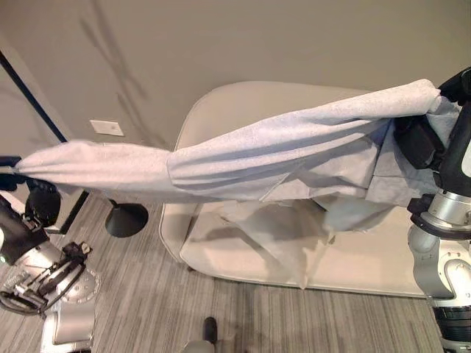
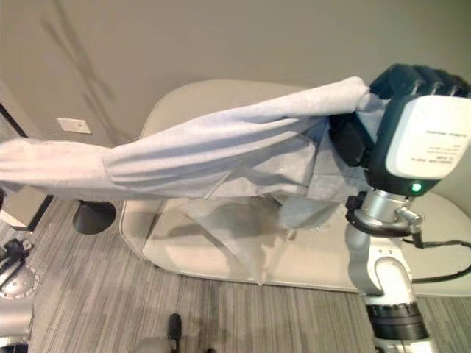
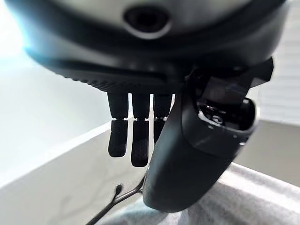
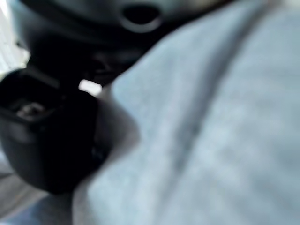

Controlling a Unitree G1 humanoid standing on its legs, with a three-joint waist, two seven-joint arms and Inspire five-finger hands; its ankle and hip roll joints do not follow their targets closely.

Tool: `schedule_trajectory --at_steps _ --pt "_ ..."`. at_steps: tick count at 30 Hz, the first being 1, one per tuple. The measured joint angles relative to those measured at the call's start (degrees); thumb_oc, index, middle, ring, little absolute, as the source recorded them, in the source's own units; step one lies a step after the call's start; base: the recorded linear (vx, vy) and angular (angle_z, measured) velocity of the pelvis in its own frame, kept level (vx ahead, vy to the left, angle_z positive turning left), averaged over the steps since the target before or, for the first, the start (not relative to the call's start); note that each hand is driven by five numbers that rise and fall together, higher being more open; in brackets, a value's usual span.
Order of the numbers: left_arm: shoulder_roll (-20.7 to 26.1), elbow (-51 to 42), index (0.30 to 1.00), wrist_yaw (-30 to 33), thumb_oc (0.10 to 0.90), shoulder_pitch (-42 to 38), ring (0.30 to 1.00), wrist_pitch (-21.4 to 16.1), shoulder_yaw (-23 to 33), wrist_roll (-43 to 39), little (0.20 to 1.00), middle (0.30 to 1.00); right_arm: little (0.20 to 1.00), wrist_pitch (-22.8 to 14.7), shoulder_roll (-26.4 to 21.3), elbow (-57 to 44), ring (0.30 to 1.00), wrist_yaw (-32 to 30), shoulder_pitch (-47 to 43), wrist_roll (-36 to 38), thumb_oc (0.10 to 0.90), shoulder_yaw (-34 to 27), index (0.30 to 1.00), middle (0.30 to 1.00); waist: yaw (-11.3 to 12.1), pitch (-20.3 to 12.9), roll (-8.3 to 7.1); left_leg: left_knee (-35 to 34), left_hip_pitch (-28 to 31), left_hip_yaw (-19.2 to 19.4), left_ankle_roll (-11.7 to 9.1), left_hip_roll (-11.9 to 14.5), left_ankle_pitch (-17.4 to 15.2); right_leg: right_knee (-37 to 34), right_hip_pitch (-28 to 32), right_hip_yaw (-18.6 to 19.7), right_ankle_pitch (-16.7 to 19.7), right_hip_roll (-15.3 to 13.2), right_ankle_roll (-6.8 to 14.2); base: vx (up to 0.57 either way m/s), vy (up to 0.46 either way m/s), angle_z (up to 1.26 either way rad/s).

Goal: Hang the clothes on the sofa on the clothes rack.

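A light grey garment hangs stretched in the air in front of the cream sofa, with its lower folds drooping toward the seat. My left hand grips one sleeve end at the far left. In the left wrist view the thumb presses onto the grey cloth beside the fingers. My right hand is raised at the upper right, fingers curled over the other end of the garment. Cloth lies right against that hand in the right wrist view.
The clothes rack's black pole slants up at the far left, with its round black base on the grey striped carpet beside the sofa. A white wall socket sits low on the wall. A branched black hook of the rack shows below my left fingers.
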Motion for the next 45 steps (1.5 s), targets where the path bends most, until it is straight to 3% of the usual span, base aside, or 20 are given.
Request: schedule_trajectory --at_steps 3,10,13,16,18,19,21,23,24,27,29,31,32,35,36,37,38,39,41,45 --pt "-0.78 0.92 0.3 -1.2 0.4 -1.25 0.3 -0.2 -2.55 -0.35 0.3 0.3 0.3 0.0 -1.61 0.0 0.3 0.47 0.0 1.04 0.4 0.56 0.3 0.3 -1.64 0.36 1.78 0.07 -0.51 -0.59 -3.13 0.34 -1.5 -2.67 0.78 -3.99 2.41 -2.48 -0.5 -0.13 0.118 0.61" --pt "-0.86 0.63 0.3 -2.1 0.4 -3.87 0.3 -0.84 -5.53 -0.5 0.3 0.3 0.3 -1.17 -2.45 0.18 0.3 1.98 -0.08 3.13 0.4 2.59 0.3 0.3 -6.72 0.36 1.89 0.07 9.92 -0.28 -5.86 13.94 -4.68 -4.9 2.75 -6.15 5.11 -5.87 1.08 -0.06 0.283 0.26" --pt "-0.65 3.56 0.3 -4.1 0.4 -7.34 0.3 -2.01 -11.42 -0.78 0.3 0.3 0.3 -2.4 -2.3 2.62 0.3 2.78 2.26 4.24 0.4 1.1 0.3 0.3 -8.86 0.06 3.29 1.73 9.47 0.43 -10.44 20.44 -4.76 -2.83 2.62 -5.83 5.36 -7.44 4.53 0.04 0.494 0.4" --pt "-1.36 4.1 0.3 -4.23 0.4 -8.19 0.3 -2.05 -14.18 -0.61 0.3 0.3 0.3 -3.28 -2.84 2.61 0.3 3.42 3.61 4.56 0.4 1.7 0.3 0.3 -10.16 -0.16 6.0 0.31 9.18 0.34 -9.56 23.09 -2.31 0.97 1.11 -4.76 4.91 -10.09 8.18 0.09 0.575 0.13" --pt "-1.39 4.1 0.3 -4.37 0.4 -8.62 0.3 -1.94 -14.95 -0.56 0.3 0.3 0.3 -2.79 -2.29 2.39 0.3 3.75 3.97 4.54 0.4 1.73 0.3 0.3 -11.34 -0.89 8.18 -2.72 8.83 1.34 -8.43 21.58 -3.09 1.49 0.79 -4.76 5.2 -13.22 11.36 0.1 0.616 0.2" --pt "-1.05 4.24 0.3 -4.38 0.4 -9.5 0.3 -2.09 -15.42 0.29 0.3 0.3 0.3 -2.42 -1.76 1.24 0.3 3.94 8.52 3.57 0.4 0.84 0.3 0.3 -11.42 -2.34 6.29 -1.98 8.66 1.49 -7.72 13.91 -6.52 -0.28 1.83 -2.47 8.32 -20.33 16.64 0.06 0.723 0.37" --pt "0.63 5.6 0.3 -4.04 0.4 -11.78 0.3 -1.23 -16.14 0.29 0.3 0.3 0.3 -2.12 -0.02 1.03 0.3 5.25 13.23 2.71 0.4 0.18 0.3 0.3 -10.65 -1.72 1.79 3.94 5.1 1.17 -2.72 5.99 -10.6 -0.75 2.76 -2.11 15.35 -27.19 14.16 -0.01 0.708 0.53" --pt "2.29 5.72 0.3 -4.16 0.4 -13.3 0.3 -0.9 -17.39 0.59 0.3 0.3 0.3 -0.89 3.04 0.82 0.3 6.03 13.54 2.93 0.4 -0.01 0.3 0.3 -10.18 -1.13 0.41 6.69 4.44 1.42 0.39 1.65 -12.3 1.22 0.8 -0.76 22.49 -31.5 10.83 -0.02 0.539 0.23" --pt "3.26 5.34 0.3 -3.94 0.4 -13.03 0.3 -0.77 -16.96 1.34 0.3 0.3 0.3 -0.36 2.84 0.32 0.3 6.58 12.7 2.89 0.4 0.96 0.3 0.3 -8.86 -0.51 0.21 6.85 5.0 2.94 1.67 0.56 -11.63 3.58 -1.92 -1.06 25.69 -34.85 12.43 0.01 0.417 -0.3" --pt "5.05 4.25 0.3 -3.92 0.4 -12.61 0.3 1.07 -14.7 2.26 0.3 0.3 0.3 -0.25 2.57 -0.57 0.3 7.32 11.34 1.69 0.4 3.43 0.3 0.3 -7.21 -0.06 0.14 4.13 7.69 4.91 6.41 -3.61 -11.52 9.71 -3.13 -9.23 33.25 -39.23 10.75 0.04 0.393 -0.17" --pt "4.51 3.46 0.3 -2.24 0.4 -12.78 0.3 1.23 -11.15 4.16 0.3 0.3 0.3 -1.28 2.37 -0.99 0.3 7.77 10.38 0.69 0.4 3.81 0.3 0.3 -7.71 0.49 1.21 1.78 8.8 4.12 8.72 -3.78 -10.43 16.42 -5.34 -5.04 21.59 -34.92 16.95 0.08 0.342 0.1" --pt "4.75 3.17 0.3 -0.34 0.4 -13.25 0.3 4.98 -6.65 4.75 0.3 0.3 0.3 -2.8 -1.64 -1.79 0.3 8.53 7.69 -0.39 0.4 4.37 0.3 0.3 -8.06 1.84 0.92 -2.21 12.81 4.36 12.43 -4.41 -10.51 24.6 -8.54 -4.47 6.27 -22.98 17.37 0.12 0.301 -0.12" --pt "4.96 3.23 0.3 0.15 0.4 -13.65 0.3 5.96 -5.59 4.86 0.3 0.3 0.3 -3.18 -2.9 -2.83 0.3 8.67 7.41 -0.51 0.4 3.93 0.3 0.3 -8.34 1.96 0.91 -2.8 13.31 4.45 11.21 -4.34 -9.75 25.59 -9.19 -5.96 4.41 -20.11 15.08 0.07 0.077 -0.14" --pt "8.66 3.51 0.3 1.37 0.4 -14.64 0.3 7.07 -3.68 7.39 0.3 0.3 0.3 -4.36 -5.49 -4.44 0.3 7.2 4.57 -0.62 0.4 2.72 0.3 0.3 -9.92 1.35 -1.74 -4.62 14.76 4.68 10.45 -6.82 -10.4 21.72 -12.53 -7.02 3.88 -13.85 13.5 0.13 0.091 0.02" --pt "9.29 7.82 0.3 3.0 0.4 -18.4 0.3 8.0 -3.11 8.4 0.3 0.3 0.3 -5.13 -8.98 -4.66 0.3 7.17 2.52 -0.64 0.4 2.96 0.3 0.3 -10.02 1.59 -0.82 -5.64 15.37 4.47 10.24 -7.03 -10.64 17.63 -14.32 -2.24 3.73 -9.5 12.46 0.21 -0.013 0.25" --pt "11.01 13.13 0.3 3.42 0.4 -22.52 0.3 8.77 -3.18 8.28 0.3 0.3 0.3 -5.6 -10.39 -3.87 0.3 6.92 0.41 -0.6 0.4 4.84 0.3 0.3 -11.36 1.62 -2.82 -0.63 14.12 8.22 6.19 -6.8 -16.43 10.55 -14.39 -0.91 5.59 -9.08 10.64 0.29 -0.066 0.47" --pt "12.3 14.72 0.3 3.23 0.4 -24.2 0.3 8.8 -3.76 8.26 0.3 0.3 0.3 -5.84 -11.44 -2.95 0.3 6.93 -0.81 -0.62 0.4 5.11 0.3 0.3 -12.6 1.6 -3.06 3.58 13.42 7.65 11.7 -5.29 -17.33 9.87 -14.63 -0.29 5.99 -10.16 11.81 0.33 -0.077 0.48" --pt "13.89 17.48 0.3 3.36 0.4 -25.65 0.3 8.8 -4.47 8.31 0.3 0.3 0.3 -6.39 -11.7 -0.94 0.3 6.51 -2.26 -0.53 0.4 6.03 0.3 0.3 -12.76 1.15 -4.29 2.88 14.64 7.65 9.67 -7.62 -18.37 6.62 -15.28 3.26 7.33 -11.49 12.26 0.3 -0.064 0.39" --pt "16.93 21.65 0.3 2.93 0.4 -28.62 0.3 9.99 -5.87 8.12 0.3 0.3 0.3 -6.55 -13.75 2.62 0.3 6.46 -5.19 -0.33 0.4 7.05 0.3 0.3 -13.46 0.77 -3.96 1.28 16.16 6.93 10.28 -7.94 -18.0 -1.54 -14.68 4.41 12.02 -11.13 12.62 0.4 -0.086 0.26" --pt "18.65 21.26 0.3 1.36 0.4 -28.05 0.3 10.73 -5.78 8.21 0.3 0.3 0.3 -6.56 -13.91 6.2 0.3 6.59 -7.59 0.75 0.4 8.04 0.3 0.3 -14.15 -1.25 -1.85 -2.81 23.85 4.67 8.98 -6.29 -18.48 -4.1 -7.71 -1.75 15.69 -3.98 5.95 0.29 -0.137 0.26"
